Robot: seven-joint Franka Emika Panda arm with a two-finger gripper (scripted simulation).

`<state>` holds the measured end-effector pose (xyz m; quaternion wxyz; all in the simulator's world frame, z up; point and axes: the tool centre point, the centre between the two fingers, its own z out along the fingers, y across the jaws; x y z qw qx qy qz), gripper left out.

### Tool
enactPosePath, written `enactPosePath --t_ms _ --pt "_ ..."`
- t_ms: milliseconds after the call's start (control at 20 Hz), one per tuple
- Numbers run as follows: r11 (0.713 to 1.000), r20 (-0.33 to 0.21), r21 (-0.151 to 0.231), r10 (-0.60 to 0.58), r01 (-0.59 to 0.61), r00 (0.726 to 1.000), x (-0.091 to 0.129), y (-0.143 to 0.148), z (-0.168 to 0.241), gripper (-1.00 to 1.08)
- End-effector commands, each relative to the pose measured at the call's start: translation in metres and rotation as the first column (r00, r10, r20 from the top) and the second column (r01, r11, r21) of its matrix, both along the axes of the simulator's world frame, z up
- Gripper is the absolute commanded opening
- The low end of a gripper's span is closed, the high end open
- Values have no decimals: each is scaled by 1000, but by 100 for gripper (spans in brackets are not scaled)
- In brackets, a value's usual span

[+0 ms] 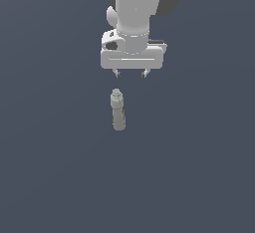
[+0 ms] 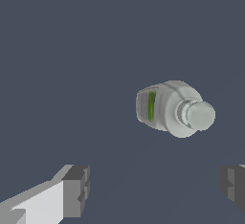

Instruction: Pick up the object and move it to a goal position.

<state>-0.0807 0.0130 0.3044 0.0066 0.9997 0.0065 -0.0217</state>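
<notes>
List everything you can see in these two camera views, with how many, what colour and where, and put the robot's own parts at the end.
small slender pale grey-beige bottle with a narrower ribbed cap: one, pale grey-beige with a green label strip, standing upright on the surface, below the gripper and apart from it; seen cap-first in the wrist view.
flat surface: one, dark blue-grey, fills the background of both views.
white robot arm: one, white with a dark grey part, at the top of the exterior view.
gripper: one, white body with dark fingertips, open, above the bottle, holding nothing.
</notes>
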Motion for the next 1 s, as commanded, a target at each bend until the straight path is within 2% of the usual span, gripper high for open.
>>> enactPosePath --t_ms 0,500,950 --pt "1000 0 0 0 0 1000 0 0 0 100" --pt "997 36 21 -81 80 996 8 -25 15 100" --pt "998 37 19 -55 54 998 14 -34 4 100"
